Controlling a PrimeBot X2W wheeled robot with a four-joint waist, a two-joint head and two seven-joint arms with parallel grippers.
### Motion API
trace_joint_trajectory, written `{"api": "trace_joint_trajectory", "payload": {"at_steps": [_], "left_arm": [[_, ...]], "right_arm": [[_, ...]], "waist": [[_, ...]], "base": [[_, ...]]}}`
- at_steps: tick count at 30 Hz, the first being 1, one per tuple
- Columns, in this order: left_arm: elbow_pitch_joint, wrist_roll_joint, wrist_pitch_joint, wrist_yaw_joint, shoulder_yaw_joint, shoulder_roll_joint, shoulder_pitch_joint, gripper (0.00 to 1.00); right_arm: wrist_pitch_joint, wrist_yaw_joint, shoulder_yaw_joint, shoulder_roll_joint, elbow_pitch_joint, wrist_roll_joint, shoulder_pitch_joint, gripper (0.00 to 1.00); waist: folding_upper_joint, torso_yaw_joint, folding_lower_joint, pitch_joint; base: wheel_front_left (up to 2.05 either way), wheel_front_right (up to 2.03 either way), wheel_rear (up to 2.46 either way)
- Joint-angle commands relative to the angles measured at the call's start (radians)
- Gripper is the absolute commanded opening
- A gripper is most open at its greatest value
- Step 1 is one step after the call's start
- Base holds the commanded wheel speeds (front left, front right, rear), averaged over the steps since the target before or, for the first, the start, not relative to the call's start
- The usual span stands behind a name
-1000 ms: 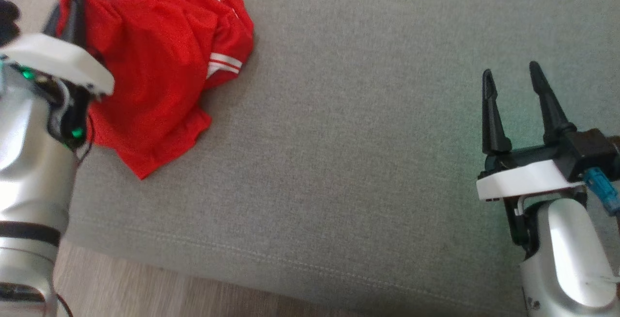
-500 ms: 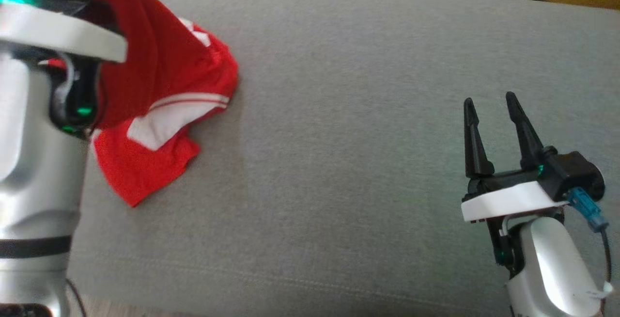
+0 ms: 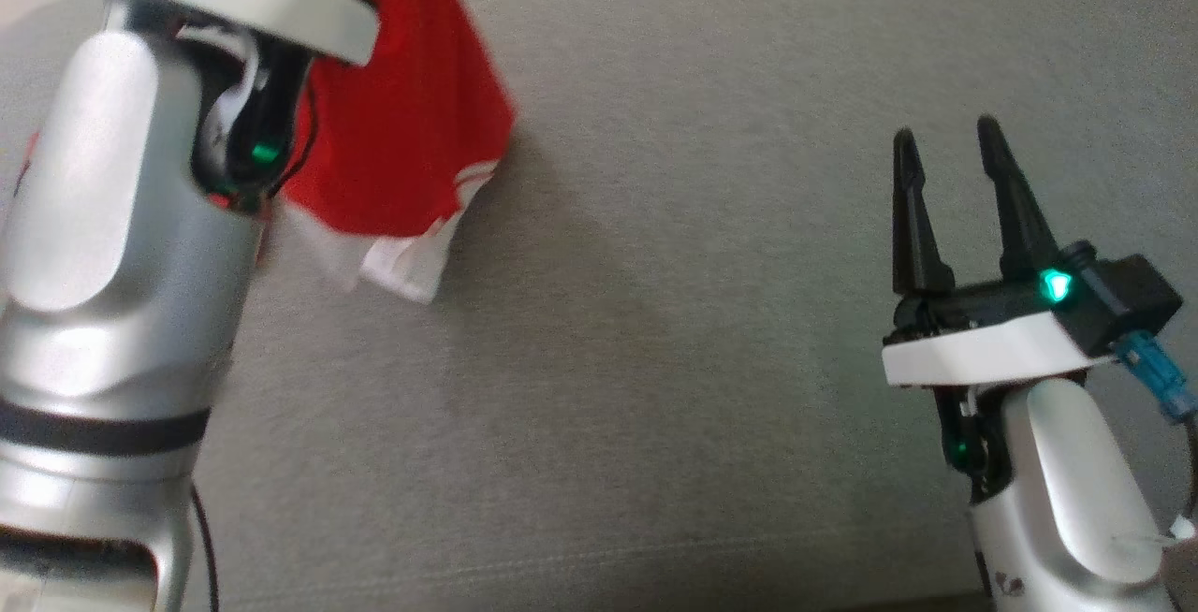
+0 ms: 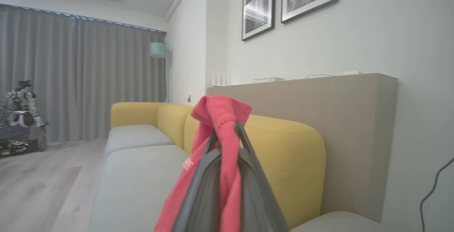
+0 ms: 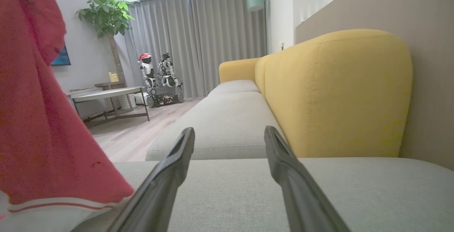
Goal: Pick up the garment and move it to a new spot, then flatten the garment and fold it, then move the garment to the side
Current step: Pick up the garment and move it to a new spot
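The garment (image 3: 412, 125) is a red jersey with white trim, and it hangs from my raised left arm over the grey sofa seat (image 3: 702, 219). In the left wrist view my left gripper (image 4: 225, 127) is shut on a bunched fold of the garment (image 4: 221, 109), which drapes down over the fingers. Its white hem (image 3: 402, 266) dangles close to the cushion; whether it touches I cannot tell. My right gripper (image 3: 945, 135) stands open and empty low over the seat at the right, well apart from the cloth. In the right wrist view, the garment (image 5: 32, 118) hangs at the left of my right gripper (image 5: 228, 132).
A yellow backrest (image 5: 337, 90) runs behind the grey seat cushions, with a beige partition (image 4: 319, 93) behind it. A low table (image 5: 106, 95), another robot (image 5: 159, 79) and a potted plant (image 5: 104, 15) stand on the wooden floor beyond the sofa's far end.
My left arm has risen and drawn the garment up off the cushion, so it now hangs instead of lying crumpled. The head camera has shifted. The right gripper stays open.
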Motion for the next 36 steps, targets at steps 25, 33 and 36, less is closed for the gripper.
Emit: {"api": "trace_joint_trajectory", "payload": {"at_steps": [25, 33, 36], "left_arm": [[0.255, -0.105, -0.098, 0.002, -0.486, -0.185, -0.050, 1.00], [0.263, -0.098, -0.129, 0.060, -0.382, -0.153, -0.058, 1.00], [0.212, -0.062, -0.130, 0.077, -0.298, -0.106, 0.006, 1.00]], "right_arm": [[-0.011, 0.008, -0.065, -0.002, -0.143, 0.078, -0.058, 1.00], [-0.011, 0.008, -0.062, -0.002, -0.135, 0.023, -0.039, 1.00], [-0.011, 0.008, -0.044, -0.002, -0.123, -0.011, -0.024, 1.00]], "waist": [[0.0000, -0.282, 0.0000, 0.133], [0.0000, -0.150, 0.0000, 0.073], [0.0000, -0.087, 0.0000, 0.044]], "base": [[0.00, 0.00, 0.00], [0.00, 0.00, 0.00], [0.00, 0.00, 0.00]]}}
